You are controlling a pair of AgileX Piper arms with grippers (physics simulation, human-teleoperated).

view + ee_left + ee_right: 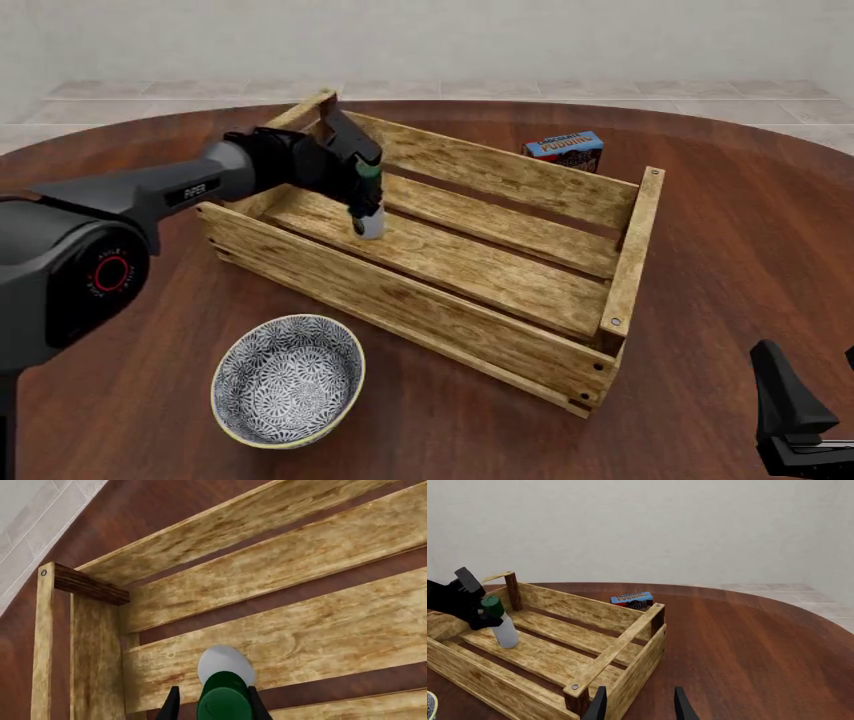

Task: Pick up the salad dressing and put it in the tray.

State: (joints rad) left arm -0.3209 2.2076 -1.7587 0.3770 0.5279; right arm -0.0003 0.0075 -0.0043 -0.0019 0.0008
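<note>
The salad dressing (368, 222), a white bottle with a dark green cap, hangs tilted inside the tray (507, 172), near its far left corner. Its base is at or just above a floor slat; I cannot tell whether it touches. My left gripper (363, 190) is shut on the bottle's cap. In the left wrist view the gripper (215, 702) holds the green cap, with the white body (225, 661) over the tray's slats (300, 555). The right wrist view shows the bottle (505, 630) in the tray (620, 645). My right gripper (639, 706) is open and empty, low at the near right (798, 420).
A small blue pudding box (565, 150) lies on the table behind the tray's far wall; it also shows in the right wrist view (632, 599). A blue-and-white patterned bowl (288, 380) stands in front of the tray's near left side.
</note>
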